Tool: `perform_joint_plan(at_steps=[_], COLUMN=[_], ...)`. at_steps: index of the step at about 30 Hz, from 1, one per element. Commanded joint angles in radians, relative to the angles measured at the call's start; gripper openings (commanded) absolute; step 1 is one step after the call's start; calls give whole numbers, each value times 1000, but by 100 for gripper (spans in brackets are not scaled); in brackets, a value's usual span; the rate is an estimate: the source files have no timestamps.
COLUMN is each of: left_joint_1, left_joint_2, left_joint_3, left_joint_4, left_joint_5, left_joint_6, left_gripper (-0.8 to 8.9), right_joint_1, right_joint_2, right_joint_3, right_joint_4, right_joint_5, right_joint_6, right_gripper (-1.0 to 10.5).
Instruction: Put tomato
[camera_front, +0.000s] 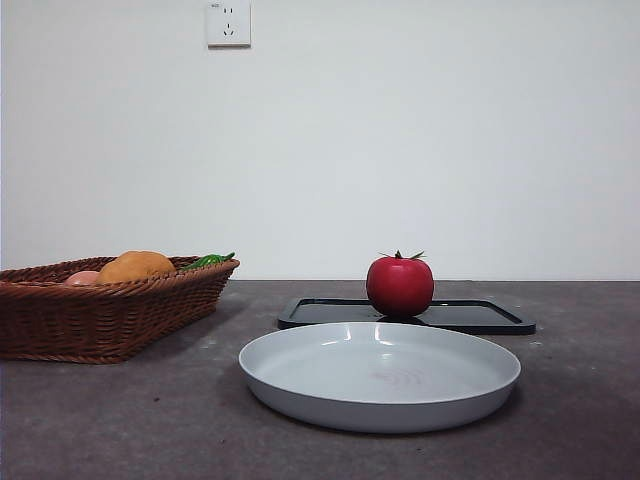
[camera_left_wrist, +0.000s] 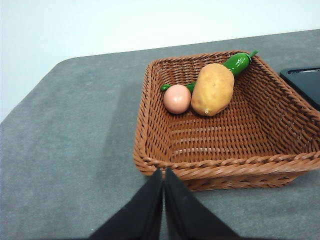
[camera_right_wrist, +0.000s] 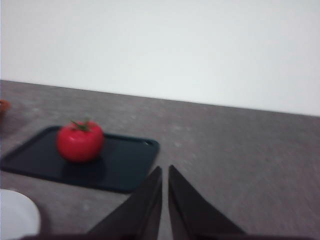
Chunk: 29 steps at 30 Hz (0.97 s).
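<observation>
On the dark grey, faintly mottled table (camera_front: 580, 400) we see the tomato (camera_front: 400, 285) sitting upright on a flat black tray (camera_front: 480, 315), its green stem pointing up. Just in front of the tray, nearer the front camera, lies a wide, shallow white plate (camera_front: 300, 372) with nothing in it. Off to one side stands a brown wicker basket (camera_front: 90, 325). In it we make out a tan potato (camera_left_wrist: 212, 90), a small pinkish egg-shaped fruit (camera_left_wrist: 177, 99) touching the potato, and a green pepper (camera_left_wrist: 236, 62) lying behind them against the far wall of the basket.

Behind the table rises a plain white wall (camera_front: 450, 130), bare apart from a white power socket (camera_front: 228, 22) high up. The tabletop meets the wall in a straight line, and in the left wrist view we see one rounded corner of the table.

Our left gripper (camera_left_wrist: 163, 200) hangs above the table just outside the near rim of the basket, its two black jaws pressed together and holding nothing. Our right gripper (camera_right_wrist: 165, 200) hovers over bare table beside the tray, apart from the tomato, jaws likewise closed on nothing. The right wrist view is somewhat blurred. Neither arm shows in the front view.
</observation>
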Motion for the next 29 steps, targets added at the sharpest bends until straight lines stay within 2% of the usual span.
perform_joint_plan(at_steps=[1,11,19,23,29], left_joint_1=[1,1,1,1,1], left_joint_2=[-2,-2,-2,-2,-2], left_joint_3=[-19,-19,-19,-19,-19], left_joint_4=[-10,-10,-10,-10,-10], left_joint_5=[-1,-1,-1,-1,-1], left_joint_6=[-3,-3,-3,-3,-3], left_gripper=[7,7,7,7,7], right_joint_1=[-2,-2,-2,0,-1], right_joint_2=[-22,-57,-57,-57,-57], right_joint_3=[-32,-141,-144,-144,-143], right_joint_4=[17,13,-62,-57,-46], right_joint_5=[11,26,29,24,26], right_joint_6=[18,46,51,98,96], right_gripper=[14,14,14,14,14])
